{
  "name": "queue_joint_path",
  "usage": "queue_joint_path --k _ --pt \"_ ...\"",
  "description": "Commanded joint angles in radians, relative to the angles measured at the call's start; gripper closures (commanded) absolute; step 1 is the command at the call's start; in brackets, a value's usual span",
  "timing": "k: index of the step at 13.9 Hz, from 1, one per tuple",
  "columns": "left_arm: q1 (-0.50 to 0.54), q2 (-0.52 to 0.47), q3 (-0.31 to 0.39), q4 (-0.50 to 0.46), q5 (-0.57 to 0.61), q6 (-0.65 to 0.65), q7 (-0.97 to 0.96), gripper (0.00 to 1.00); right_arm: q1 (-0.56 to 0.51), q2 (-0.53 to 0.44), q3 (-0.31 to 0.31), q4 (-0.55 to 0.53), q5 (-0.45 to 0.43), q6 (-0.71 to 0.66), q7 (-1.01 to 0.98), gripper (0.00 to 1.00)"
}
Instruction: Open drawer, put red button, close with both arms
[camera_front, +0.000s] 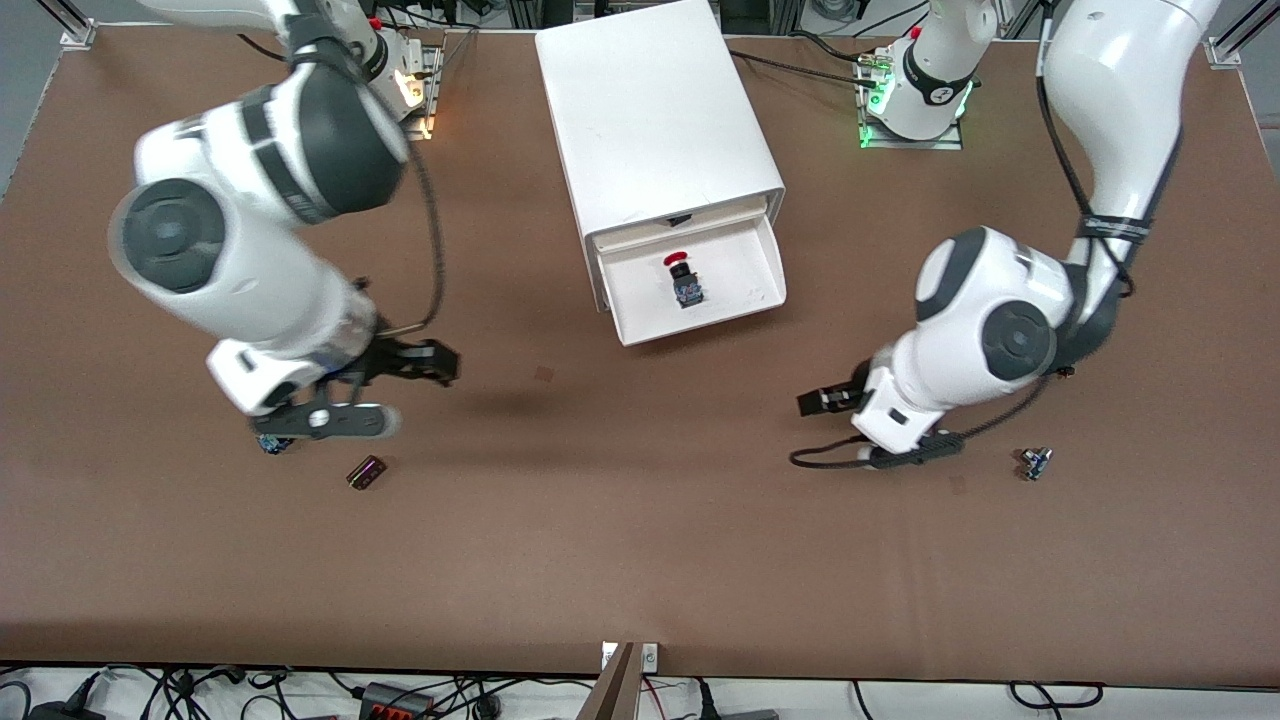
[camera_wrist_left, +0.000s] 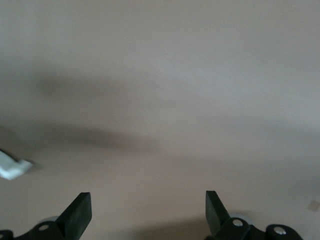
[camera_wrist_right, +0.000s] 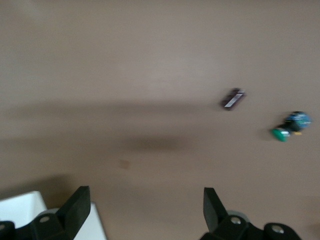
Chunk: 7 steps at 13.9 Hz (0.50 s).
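Drawer: I see the white drawer (camera_front: 697, 283) pulled out of the front of the white cabinet (camera_front: 655, 115), in the middle of the brown table (camera_front: 640, 560)
Red button: the red button (camera_front: 684, 279) lies inside the drawer, near its middle, with its red cap pointing toward the cabinet
Left gripper: my left gripper (camera_front: 822, 401) hangs over bare table toward the left arm's end; in the left wrist view its two black fingers (camera_wrist_left: 78, 212) stand wide apart with nothing between them
Right gripper: my right gripper (camera_front: 432, 362) hangs over bare table toward the right arm's end; in the right wrist view its fingers (camera_wrist_right: 76, 206) are spread wide and hold nothing
Green button: a green-capped button (camera_wrist_right: 291, 125) lies on the table; from the front I only see a bit of it under the right arm's wrist
Small dark block: a little dark block (camera_front: 366, 472) lies on the table near the green-capped button, a bit nearer to the front camera
Small part: a tiny part (camera_front: 1035, 463) lies on the table toward the left arm's end; I think it is another switch, but it is too small to be sure
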Motion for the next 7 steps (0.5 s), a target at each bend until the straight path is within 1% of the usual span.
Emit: queue_joint_path --k 1,3,6,7 --pt "-0.058 -0.054 -0.005 -0.089 0.01 0.066 -0.128 0.0 -0.078 -0.03 0.019 -0.015 -0.012 -0.05 -0.055 0.0" --pt "-0.112 -0.051 0.0 -0.115 0.012 0.087 -0.144 0.0 -0.108 -0.048 0.018 -0.016 -0.032 -0.053 -0.099 0.0" --pt "-0.15 -0.036 -0.002 -0.165 0.012 0.194 -0.15 0.0 -0.148 -0.068 0.018 -0.015 -0.039 -0.055 -0.156 0.0" --pt "-0.158 -0.036 -0.002 -0.179 0.012 0.201 -0.155 0.0 -0.159 -0.073 0.018 -0.016 -0.039 -0.055 -0.173 0.0"
